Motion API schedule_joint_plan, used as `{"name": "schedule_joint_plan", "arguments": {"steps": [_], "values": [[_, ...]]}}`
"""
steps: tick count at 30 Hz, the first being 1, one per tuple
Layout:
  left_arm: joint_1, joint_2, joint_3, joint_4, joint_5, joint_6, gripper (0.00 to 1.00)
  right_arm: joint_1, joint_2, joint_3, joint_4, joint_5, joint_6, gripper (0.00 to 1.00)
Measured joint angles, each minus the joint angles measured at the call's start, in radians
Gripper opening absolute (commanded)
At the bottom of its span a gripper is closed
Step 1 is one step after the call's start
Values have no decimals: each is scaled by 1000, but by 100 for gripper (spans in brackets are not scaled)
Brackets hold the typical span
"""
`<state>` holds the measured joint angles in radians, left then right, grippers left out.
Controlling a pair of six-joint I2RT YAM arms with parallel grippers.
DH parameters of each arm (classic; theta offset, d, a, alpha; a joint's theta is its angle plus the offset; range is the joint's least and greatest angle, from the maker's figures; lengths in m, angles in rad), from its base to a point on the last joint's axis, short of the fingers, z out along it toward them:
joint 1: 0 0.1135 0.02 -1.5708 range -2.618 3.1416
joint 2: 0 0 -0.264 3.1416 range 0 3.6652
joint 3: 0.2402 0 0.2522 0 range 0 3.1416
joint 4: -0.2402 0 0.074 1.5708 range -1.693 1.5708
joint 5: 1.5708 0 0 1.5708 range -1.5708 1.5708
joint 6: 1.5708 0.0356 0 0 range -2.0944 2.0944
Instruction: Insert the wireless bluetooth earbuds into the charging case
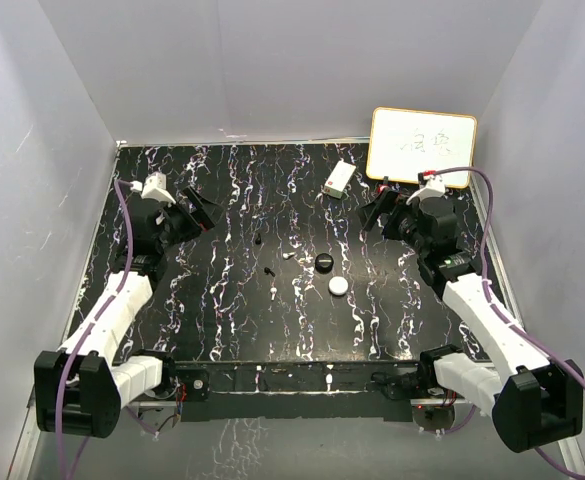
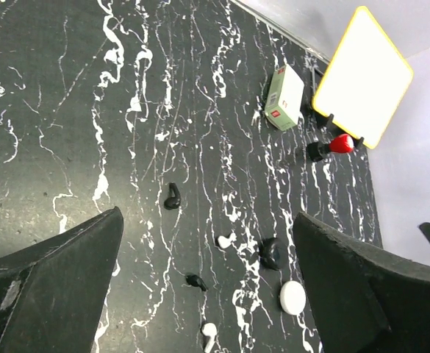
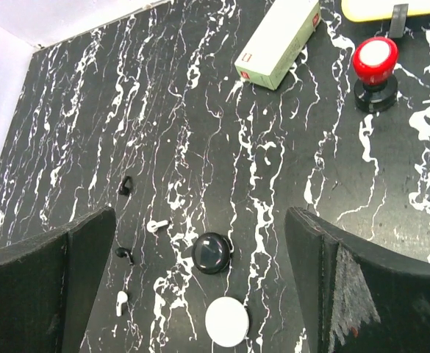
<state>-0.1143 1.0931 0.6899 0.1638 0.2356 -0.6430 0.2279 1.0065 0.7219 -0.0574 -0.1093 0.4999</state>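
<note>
Between the spread left pincer and the spread right pincer lie four earbuds.

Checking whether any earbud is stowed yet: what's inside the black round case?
The black round case shows only its glossy dark top; its inside is covered. Two black earbuds and two white earbuds lie loose on the table.

We record 2 black earbuds and 2 white earbuds lying loose, left of the black case and white case.
</note>
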Motion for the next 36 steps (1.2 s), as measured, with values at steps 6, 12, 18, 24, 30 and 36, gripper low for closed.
{"name": "schedule_joint_plan", "arguments": {"steps": [6, 12, 18, 24, 30, 36], "values": [[0, -37, -39, 51, 74, -49, 99, 3, -68, -59, -19, 75, 30, 98], [-1, 36, -51, 75, 126, -113, 99, 3, -145, -87, 13, 57, 29, 98], [-1, 55, -49, 65, 126, -88, 98, 6, -24, -57, -2, 31, 6, 98], [-1, 17, -51, 43, 125, -29, 95, 119, 162, 38, -92, 98, -67, 98], [-11, -30, -75, 31, 128, 16, 98, 341, 285, 93, -103, 204, -113, 98], [-70, -30, -77, -11, 105, 39, 99, 372, 334, 71, -104, 245, -114, 99]]}}
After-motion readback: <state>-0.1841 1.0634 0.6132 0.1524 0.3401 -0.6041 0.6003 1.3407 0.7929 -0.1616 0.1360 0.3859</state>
